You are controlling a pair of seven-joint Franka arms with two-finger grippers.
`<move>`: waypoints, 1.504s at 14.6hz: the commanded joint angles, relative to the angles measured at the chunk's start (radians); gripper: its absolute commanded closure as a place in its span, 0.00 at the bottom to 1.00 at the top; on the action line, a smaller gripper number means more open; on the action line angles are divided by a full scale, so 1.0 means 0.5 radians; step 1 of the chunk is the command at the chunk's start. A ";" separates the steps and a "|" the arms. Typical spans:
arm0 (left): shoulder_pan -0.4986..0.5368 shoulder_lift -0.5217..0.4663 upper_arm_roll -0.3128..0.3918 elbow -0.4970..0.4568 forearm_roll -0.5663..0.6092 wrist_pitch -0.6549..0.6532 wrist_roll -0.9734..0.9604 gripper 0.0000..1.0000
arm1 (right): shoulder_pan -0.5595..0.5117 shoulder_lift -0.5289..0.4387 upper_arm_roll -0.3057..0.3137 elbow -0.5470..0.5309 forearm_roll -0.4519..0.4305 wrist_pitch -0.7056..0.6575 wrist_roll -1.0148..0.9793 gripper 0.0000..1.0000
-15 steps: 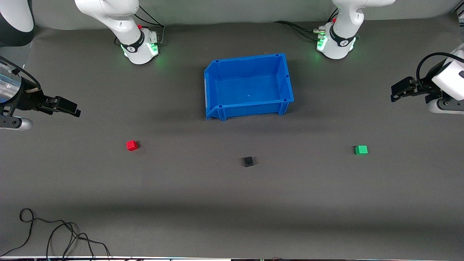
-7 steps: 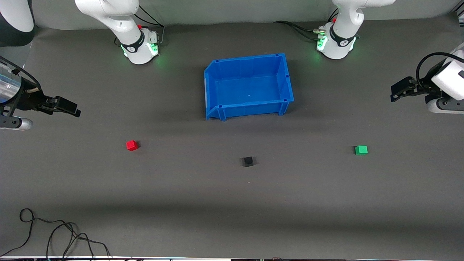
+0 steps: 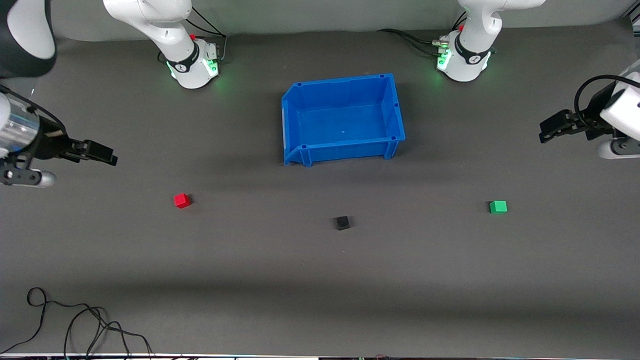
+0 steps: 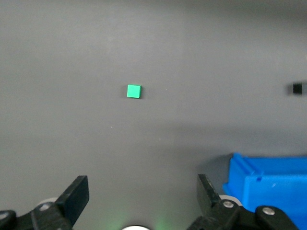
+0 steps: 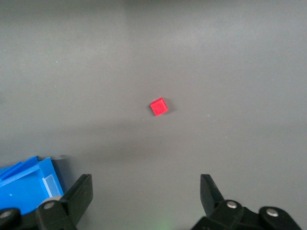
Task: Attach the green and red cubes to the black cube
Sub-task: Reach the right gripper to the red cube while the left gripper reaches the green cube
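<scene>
the black cube sits on the grey table, nearer to the front camera than the blue bin and apart from it. the red cube lies well apart from it toward the right arm's end of the table, and the green cube well apart toward the left arm's end; you have none of the three touching another.

since a second ago your cubes and bin have not shifted. the right gripper has edged a little inward and lower in the front view, over bare table near the right arm's end and short of the red cube. the left gripper has barely changed, over bare table at the left arm's end, with the green cube nearer the front camera than the spot below it.

the front view gives you each gripper only side-on. the wrist views settle it: the right wrist view shows its fingers spread wide with the red cube on the table between and past them, and a corner of the bin. the left wrist view shows its fingers spread wide too, with the green cube, the black cube at the frame's edge, and part of the bin. a loose black cable lies on the table's near edge toward the right arm's end.
</scene>
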 commanded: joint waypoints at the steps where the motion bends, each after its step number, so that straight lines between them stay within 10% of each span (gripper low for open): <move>1: 0.017 0.041 0.005 0.036 -0.058 -0.034 -0.551 0.00 | 0.047 0.105 -0.006 -0.026 0.008 0.061 -0.052 0.01; 7: 0.403 0.155 0.014 -0.028 -0.485 0.006 -1.368 0.00 | 0.087 0.148 -0.003 -0.488 -0.004 0.585 -0.307 0.01; 12: 0.633 0.173 0.014 -0.448 -0.746 0.371 -1.433 0.00 | 0.155 0.293 -0.003 -0.722 -0.031 0.937 -0.322 0.01; 22: 0.615 0.556 0.002 -0.884 -0.930 1.211 -1.433 0.00 | 0.124 0.538 -0.018 -1.127 -0.151 1.852 -0.677 0.01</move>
